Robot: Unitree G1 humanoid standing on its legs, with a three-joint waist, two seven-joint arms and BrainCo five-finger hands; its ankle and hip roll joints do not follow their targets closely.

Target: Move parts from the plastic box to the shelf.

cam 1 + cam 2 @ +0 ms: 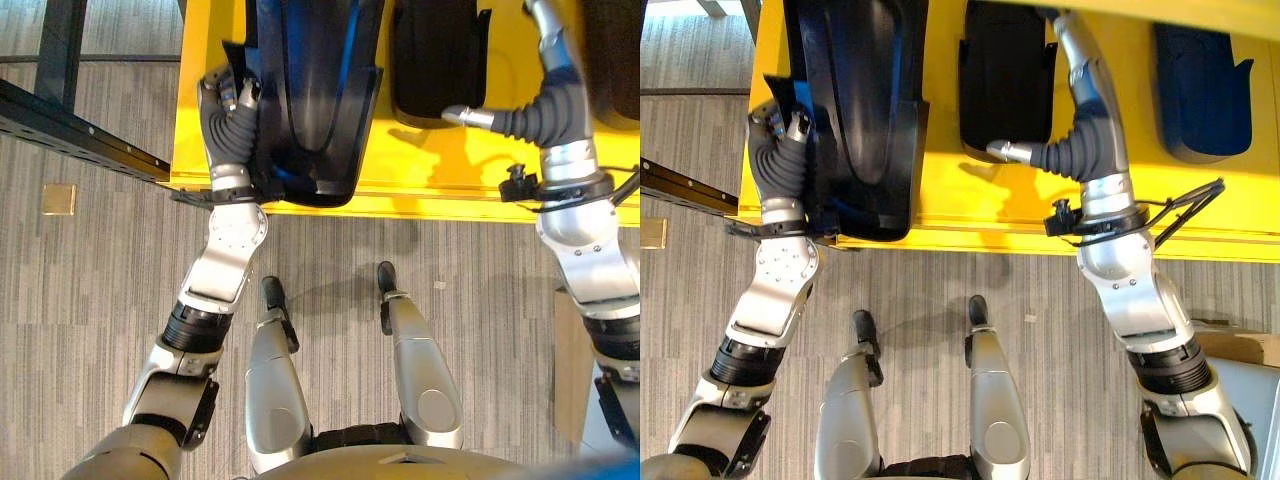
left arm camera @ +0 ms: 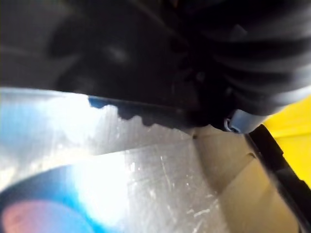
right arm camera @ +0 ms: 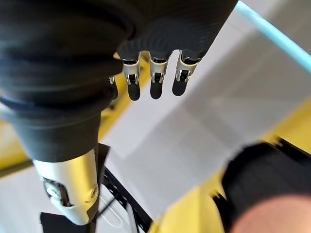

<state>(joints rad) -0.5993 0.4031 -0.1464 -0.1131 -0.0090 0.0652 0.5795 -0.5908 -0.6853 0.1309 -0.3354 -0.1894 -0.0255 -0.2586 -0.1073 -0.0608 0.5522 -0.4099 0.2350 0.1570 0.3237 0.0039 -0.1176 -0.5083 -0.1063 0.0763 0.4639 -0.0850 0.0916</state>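
Note:
A large glossy black moulded part is held above the yellow shelf, its near end hanging over the shelf's front edge. My left hand grips the part's left rim, fingers curled over the edge. To the right a smaller black part rests on the shelf. My right hand hovers beside that part's right side. Its fingers are straight and hold nothing, and its thumb points toward the part. Farther right lies a dark blue part.
A black metal beam runs across the floor to the shelf's left corner. A small cardboard square lies on the grey floor at the left. A cardboard box stands by my right arm.

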